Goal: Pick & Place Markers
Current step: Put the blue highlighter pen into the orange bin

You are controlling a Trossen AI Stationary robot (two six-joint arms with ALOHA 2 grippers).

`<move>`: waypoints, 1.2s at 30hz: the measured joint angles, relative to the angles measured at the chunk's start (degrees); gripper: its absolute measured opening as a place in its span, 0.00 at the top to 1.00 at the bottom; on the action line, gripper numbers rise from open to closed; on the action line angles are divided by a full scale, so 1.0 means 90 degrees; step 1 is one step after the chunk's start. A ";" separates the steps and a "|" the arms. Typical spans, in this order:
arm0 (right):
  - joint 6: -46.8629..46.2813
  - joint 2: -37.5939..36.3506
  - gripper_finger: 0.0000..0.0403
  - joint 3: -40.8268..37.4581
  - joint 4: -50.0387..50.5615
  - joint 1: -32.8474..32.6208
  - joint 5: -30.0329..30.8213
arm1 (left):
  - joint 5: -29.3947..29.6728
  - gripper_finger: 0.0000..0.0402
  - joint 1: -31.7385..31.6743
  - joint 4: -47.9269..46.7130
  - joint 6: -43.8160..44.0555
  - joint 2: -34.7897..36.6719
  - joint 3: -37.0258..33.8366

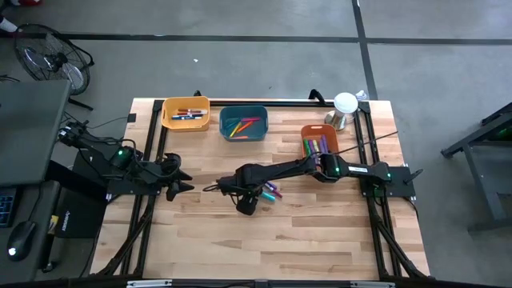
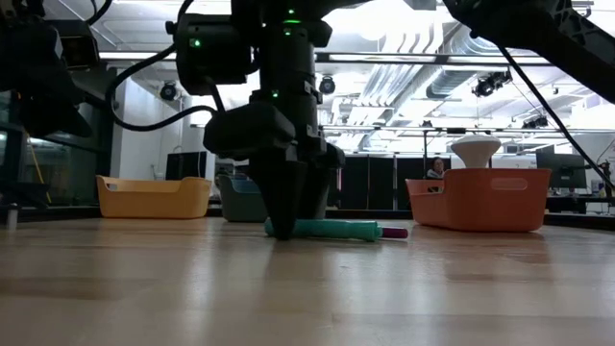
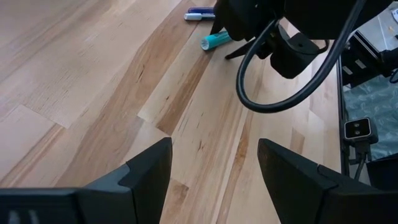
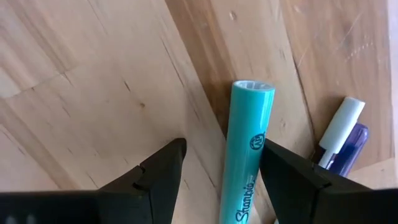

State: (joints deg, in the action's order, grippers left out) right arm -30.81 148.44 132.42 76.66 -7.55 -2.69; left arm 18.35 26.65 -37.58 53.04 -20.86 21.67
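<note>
A teal marker lies flat on the wooden table near its middle, with a purple marker and a white-capped one beside it. My right gripper is open and points down at the table. Its fingers stand on either side of the teal marker's end. The teal marker also shows in the low view and the high view. My left gripper is open and empty over bare wood at the table's left. My right gripper comes from above, its fingers across the teal marker near one end. One finger stands right beside the marker's side. I cannot tell whether it touches. The marker lies flat on the table.
A yellow bin, a teal bin and an orange bin, each holding markers, stand along the far side. A white-topped object stands at the far right. A cable runs from the right arm.
</note>
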 joint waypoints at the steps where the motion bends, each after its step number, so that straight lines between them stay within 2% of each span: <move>1: -0.0001 0.0000 0.51 0.0000 0.0009 0.0000 -0.0020 | 0.0000 0.42 0.0002 0.0000 0.0000 0.0000 0.0000; 6: -0.0007 0.0000 0.55 -0.0007 0.0024 0.0000 -0.0059 | 0.0000 0.42 0.0001 0.0000 0.0000 0.0000 0.0000; 18: 0.0378 0.0274 0.86 0.0017 0.0075 0.0019 -0.0391 | 0.0002 0.42 0.0000 -0.0008 0.0000 0.0000 0.0000; 36: 0.0476 0.0306 0.86 0.0019 -0.0010 0.0024 -0.0477 | 0.0027 0.42 0.0001 -0.0138 0.0000 0.0000 0.0000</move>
State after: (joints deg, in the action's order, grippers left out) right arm -26.52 151.20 132.60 76.58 -7.33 -6.98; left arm 18.59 26.66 -38.83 53.04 -20.86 21.67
